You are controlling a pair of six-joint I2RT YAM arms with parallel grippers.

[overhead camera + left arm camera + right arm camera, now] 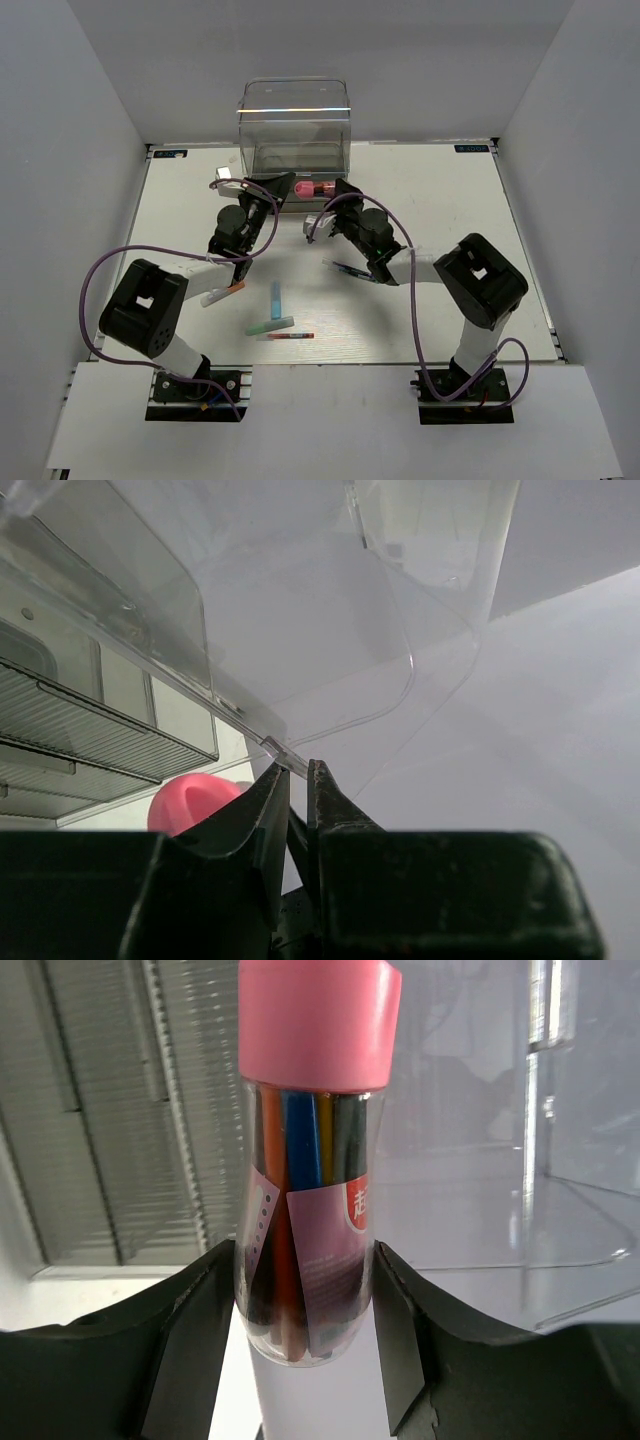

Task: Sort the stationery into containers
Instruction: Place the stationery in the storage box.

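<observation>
**Top and both wrist views.** The right tool (305, 1290) is closed on a pink-capped tube (310, 1190) of coloured pens. Its pads press the clear lower body from both sides, and the cap points away from the wrist. Seen from above, the tube lies just in front of the clear box (295, 110), near its lower front.

The left tool (298, 772) is narrowed almost to nothing. Its tips appear to pinch the thin edge of a clear flap (330, 630) belonging to the box, with ribbed drawers (90, 730) showing beside it.

Loose on the counter (450, 220), well apart from the box, lie:
- a light blue pen (275, 298)
- a teal-green pen (270, 325)
- a thin red pen (291, 336)
- a white marker (222, 293) with an orange tip
- dark pens (350, 270)

**Handling.** The tube is judged light, rigid and smooth-walled. Being round, it may twist or slide between flat pads, so the straight section below the cap looks the surer hold. The flap is thin, stiff plastic, probably springy, and is best held at its rim alone.
</observation>
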